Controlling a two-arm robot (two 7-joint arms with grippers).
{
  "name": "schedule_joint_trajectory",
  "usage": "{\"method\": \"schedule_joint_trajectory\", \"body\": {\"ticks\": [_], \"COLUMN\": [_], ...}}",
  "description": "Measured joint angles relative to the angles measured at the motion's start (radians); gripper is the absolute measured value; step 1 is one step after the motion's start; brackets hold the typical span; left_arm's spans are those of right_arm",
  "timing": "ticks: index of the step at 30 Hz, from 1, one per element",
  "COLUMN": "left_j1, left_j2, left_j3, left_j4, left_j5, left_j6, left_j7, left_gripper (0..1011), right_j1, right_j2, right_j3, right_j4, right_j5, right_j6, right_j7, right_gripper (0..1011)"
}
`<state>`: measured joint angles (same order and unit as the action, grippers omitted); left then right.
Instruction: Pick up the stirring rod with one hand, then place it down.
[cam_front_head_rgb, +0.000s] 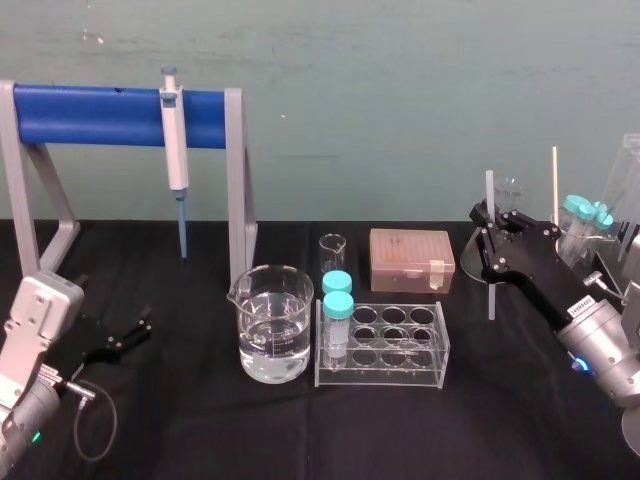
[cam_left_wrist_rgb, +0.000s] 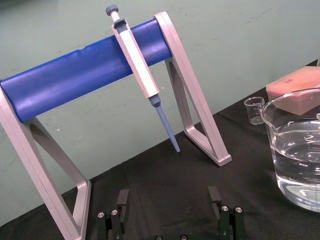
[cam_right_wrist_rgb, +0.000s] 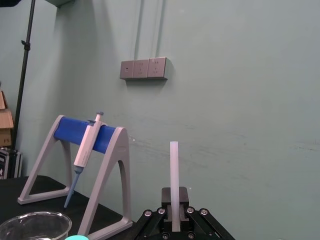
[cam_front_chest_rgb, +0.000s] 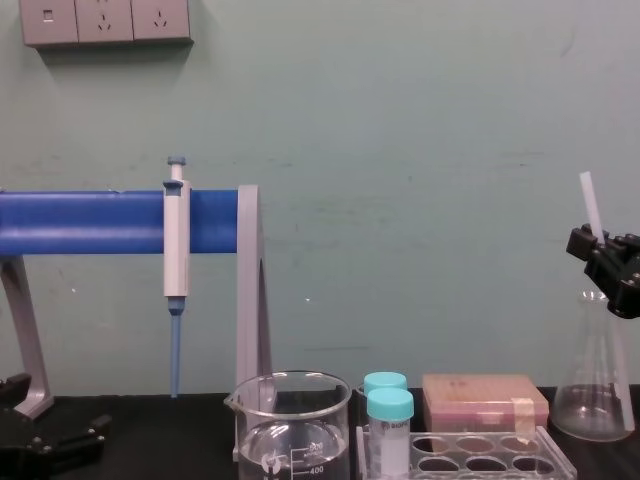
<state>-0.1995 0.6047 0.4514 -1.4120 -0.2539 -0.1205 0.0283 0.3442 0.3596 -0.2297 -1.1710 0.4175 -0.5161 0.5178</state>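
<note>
Two grippers — right gripper (cam_front_head_rgb: 493, 230) clamped on the upright stirring rod (cam_front_head_rgb: 490, 195), left gripper (cam_front_head_rgb: 136, 332) parked low, jaws apart

Four views, all sharing the blue pipette rack (cam_front_head_rgb: 100, 115).
Head high, looking down on it; chest low, side-on; left wrist close below; right wrist far across.

Facing a pale green wall (cam_front_chest_rgb: 420, 150), scuffed and faintly streaked, rising behind the far edge of the black-covered table (cam_front_head_rgb: 200, 420). Spotting a grey three-socket panel (cam_right_wrist_rgb: 144, 69) sitting high on it. Noting a black stand pole (cam_right_wrist_rgb: 23, 80) and cardboard boxes (cam_right_wrist_rgb: 5, 117) standing past the table's left edge. Getting even, flat light throughout.
</note>
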Motion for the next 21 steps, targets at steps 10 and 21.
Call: {"method": "schedule_joint_trajectory", "body": {"ticks": [10, 21], "left_j1": [0.000, 0.000], "left_j2": [0.000, 0.000], "left_j3": [0.000, 0.000], "left_j4": [0.000, 0.000], "left_j5": [0.000, 0.000], "left_j6": [0.000, 0.000], "left_j7": [0.000, 0.000], "left_gripper": [1000, 1000], "right_j1": [0.000, 0.006], "right_j2": [0.000, -0.009], "right_j3": [0.000, 0.011], "right_j4": [0.000, 0.000], "right_j5": [0.000, -0.006], "right_j6": [0.000, 0.001], "right_j7": [0.000, 0.042], "right_gripper": [75, 75]}}
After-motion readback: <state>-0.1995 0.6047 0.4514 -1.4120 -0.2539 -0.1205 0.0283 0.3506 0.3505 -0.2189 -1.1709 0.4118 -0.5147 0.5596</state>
